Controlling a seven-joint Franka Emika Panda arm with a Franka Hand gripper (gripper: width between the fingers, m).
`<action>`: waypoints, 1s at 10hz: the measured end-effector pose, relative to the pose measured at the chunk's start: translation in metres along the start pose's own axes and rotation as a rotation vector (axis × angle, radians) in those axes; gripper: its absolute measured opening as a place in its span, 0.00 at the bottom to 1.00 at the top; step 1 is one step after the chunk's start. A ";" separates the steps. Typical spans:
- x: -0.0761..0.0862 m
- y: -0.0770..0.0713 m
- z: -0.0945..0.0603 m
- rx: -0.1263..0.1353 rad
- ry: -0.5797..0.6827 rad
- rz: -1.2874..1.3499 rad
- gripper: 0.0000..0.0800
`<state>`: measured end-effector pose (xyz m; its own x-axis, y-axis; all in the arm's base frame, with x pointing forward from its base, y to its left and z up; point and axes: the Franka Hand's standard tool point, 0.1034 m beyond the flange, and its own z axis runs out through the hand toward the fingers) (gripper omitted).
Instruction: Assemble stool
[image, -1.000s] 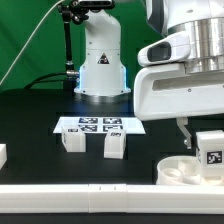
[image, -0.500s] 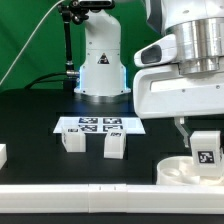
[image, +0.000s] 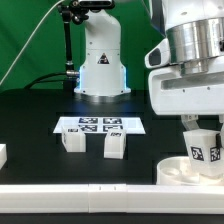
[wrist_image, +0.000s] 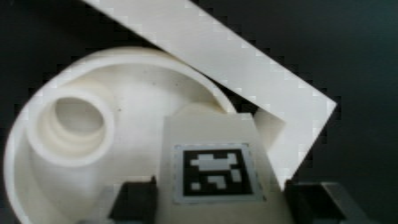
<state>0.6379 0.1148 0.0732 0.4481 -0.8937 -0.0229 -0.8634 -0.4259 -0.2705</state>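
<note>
My gripper (image: 201, 128) is shut on a white blocky stool leg (image: 205, 147) with a black-and-white tag, holding it just above the round white seat (image: 176, 170) at the exterior view's right. In the wrist view the leg (wrist_image: 219, 160) sits between my dark fingers (wrist_image: 128, 203), over the seat (wrist_image: 80, 120) with its round socket. Two more tagged white legs (image: 72, 138) (image: 114, 146) stand on the black table near the middle.
The marker board (image: 98, 125) lies flat behind the two legs. A white robot base (image: 101, 70) stands at the back. A white rail (image: 80, 191) runs along the front edge. A small white block (image: 3, 154) sits at the exterior view's left edge.
My gripper has turned with the leg, so its tag now faces front, and it has stayed in place over the seat.
</note>
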 end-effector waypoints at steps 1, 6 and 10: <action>0.000 0.000 0.000 0.008 -0.010 0.105 0.43; -0.002 0.000 0.000 0.028 -0.055 0.538 0.43; -0.006 0.000 0.001 0.020 -0.073 0.734 0.43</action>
<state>0.6354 0.1200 0.0722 -0.2287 -0.9358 -0.2684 -0.9427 0.2817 -0.1789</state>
